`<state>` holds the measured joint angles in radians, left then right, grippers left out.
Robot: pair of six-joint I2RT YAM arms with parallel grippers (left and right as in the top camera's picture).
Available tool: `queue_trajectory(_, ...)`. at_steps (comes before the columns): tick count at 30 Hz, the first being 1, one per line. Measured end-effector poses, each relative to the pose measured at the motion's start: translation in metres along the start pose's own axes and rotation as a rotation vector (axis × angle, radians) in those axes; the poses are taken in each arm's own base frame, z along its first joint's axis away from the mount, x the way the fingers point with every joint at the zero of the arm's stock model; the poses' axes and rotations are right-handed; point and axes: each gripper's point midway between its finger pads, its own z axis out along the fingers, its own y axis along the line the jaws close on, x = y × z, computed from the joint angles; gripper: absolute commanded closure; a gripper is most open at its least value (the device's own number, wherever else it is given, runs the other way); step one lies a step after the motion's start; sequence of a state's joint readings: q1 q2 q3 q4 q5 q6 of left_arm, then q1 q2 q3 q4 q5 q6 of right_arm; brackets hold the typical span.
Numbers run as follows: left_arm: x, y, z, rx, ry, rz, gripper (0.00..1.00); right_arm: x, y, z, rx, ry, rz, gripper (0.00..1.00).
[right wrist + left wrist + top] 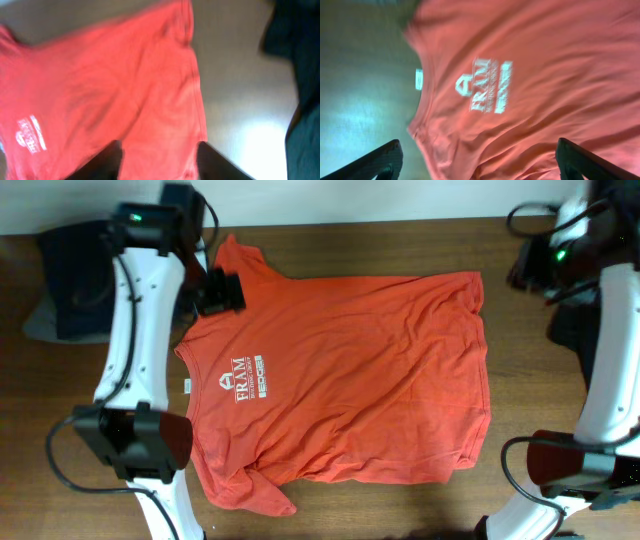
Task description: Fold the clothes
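Orange T-shirt (pixel 360 380) lies spread flat, print up, in the middle of the table (pixel 400 240). Collar is twd the left edge, hem twd the right edge, w/ one sleeve twd the far edge and the other twd the near edge. White lettering (pixel 245 375) is on the chest near the collar.

We judge this is the laid-out stage, no fold made yet. Next move prob. needs both grippers down on one long side, pinching sleeve and hem end tog., then carrying it across.

Left gripper (pixel 480 167) hovers over the collar area, fingers spread wide, empty. Right gripper (pixel 160 165) hangs over the hem end, fingers apart, nothing pinched.

We count 1 orange shirt and 2 grippers. There's also 1 navy garment (pixel 75 275) on 1 grey garment (pixel 35 325) at the far-left corner, and 1 dark garment (pixel 295 75) by the right edge.
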<state>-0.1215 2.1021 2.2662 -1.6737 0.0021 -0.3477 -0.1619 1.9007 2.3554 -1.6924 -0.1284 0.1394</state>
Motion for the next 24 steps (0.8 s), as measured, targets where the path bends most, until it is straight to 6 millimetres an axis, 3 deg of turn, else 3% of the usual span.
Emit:
queue_trajectory(3,0.017,0.011,0.035,-0.071,0.117,-0.004,0.05,0.027,-0.011,0.041,0.031,0.167,0.006,0.73)
queue_trajectory(6,0.028,0.02,0.054,-0.123,0.173,-0.008,0.11,0.04,-0.018,0.071,0.046,0.245,0.004,0.81)
queue_trajectory(7,0.031,0.023,0.058,-0.138,0.19,-0.008,0.22,0.043,-0.02,0.081,0.051,0.258,-0.002,0.83)
queue_trajectory(12,0.035,0.028,0.076,-0.167,0.206,-0.012,0.58,0.055,-0.028,0.122,0.062,0.299,-0.003,0.89)
queue_trajectory(14,0.035,0.029,0.082,-0.172,0.206,-0.012,0.76,0.061,-0.03,0.134,0.063,0.312,-0.001,0.93)
queue_trajectory(16,0.036,0.03,0.089,-0.174,0.211,-0.007,0.99,0.063,-0.032,0.142,0.063,0.313,-0.002,0.96)
queue_trajectory(24,0.047,0.032,0.131,-0.175,0.235,-0.008,1.0,0.077,-0.038,0.173,0.069,0.328,0.02,0.96)
